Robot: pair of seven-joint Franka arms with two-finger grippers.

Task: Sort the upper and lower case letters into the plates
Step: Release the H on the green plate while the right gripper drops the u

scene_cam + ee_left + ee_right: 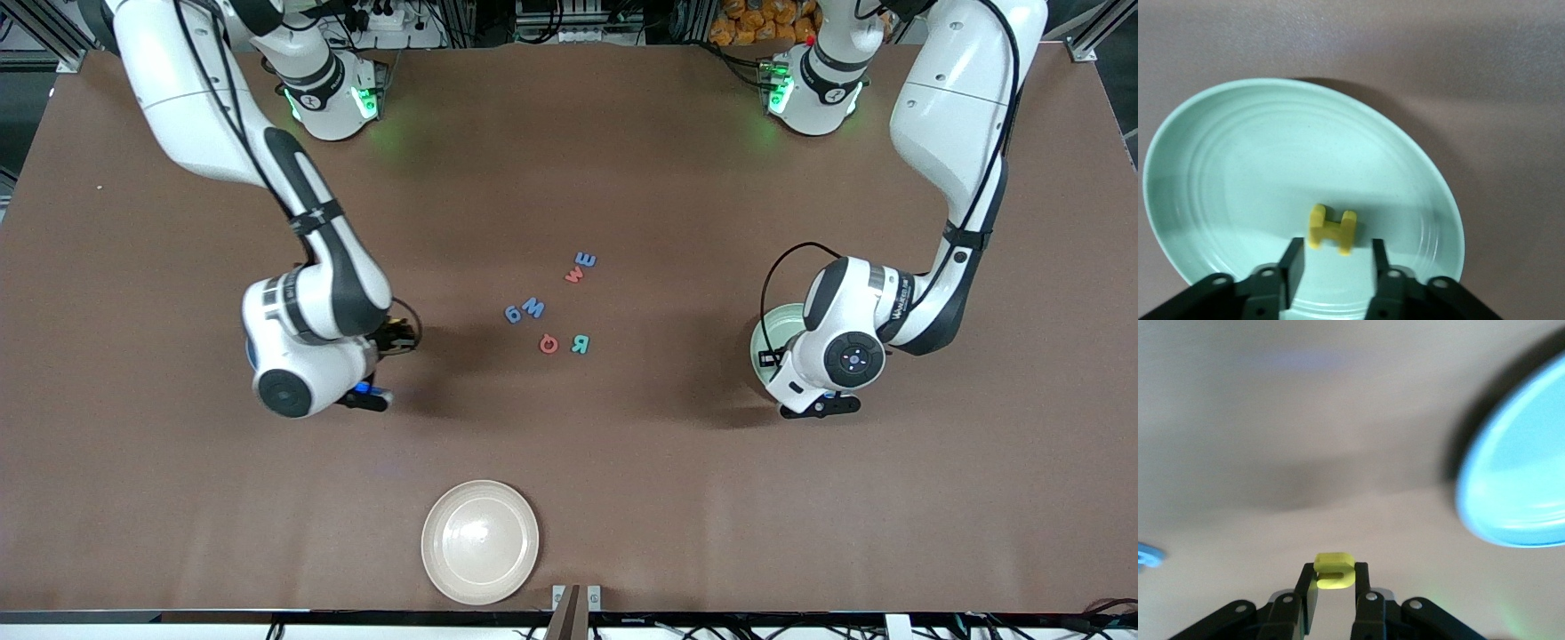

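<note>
My left gripper (pixel 1335 252) hangs low over the pale green plate (pixel 1238 167) with its jaws open. A yellow H (pixel 1331 230) rests on that plate just past the fingertips, touching neither. From the front this plate (pixel 766 342) shows partly under the left hand. My right gripper (pixel 1335 570) is shut on a small yellow letter (pixel 1334 561) above the bare table, beside the blue plate (pixel 1521 487). Several letters lie mid-table: a blue E (pixel 585 260), a coral w (pixel 574 275), two blue ones (pixel 524 310), a coral Q (pixel 548 343) and a teal R (pixel 580 344).
A cream-white plate (pixel 480 540) sits near the table edge closest to the front camera. The right arm's hand (pixel 307 373) covers the blue plate in the front view. Brown table (pixel 622 462) stretches between the two hands.
</note>
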